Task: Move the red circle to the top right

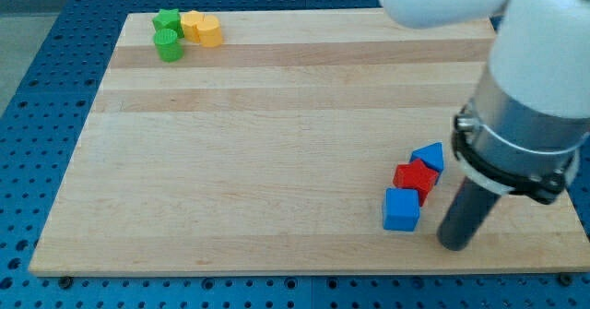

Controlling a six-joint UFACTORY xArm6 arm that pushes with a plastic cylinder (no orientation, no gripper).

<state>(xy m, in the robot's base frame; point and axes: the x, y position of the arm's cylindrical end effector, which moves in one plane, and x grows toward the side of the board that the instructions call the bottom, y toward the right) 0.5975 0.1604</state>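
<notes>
A red block (416,178), its shape hard to make out, lies at the lower right of the wooden board (277,161). It touches a blue triangular block (430,156) above it and a blue cube (401,208) below it. My tip (454,245) rests on the board just right of the blue cube, below and right of the red block. A small gap shows between the tip and the blue cube. The arm's white and grey body hangs over the board's right side and hides its top right corner.
At the board's top left sits a cluster: a green star (167,19), a green cylinder (168,45), and two yellow blocks (191,23) (210,31). The board's bottom edge runs just below my tip. A blue perforated table surrounds the board.
</notes>
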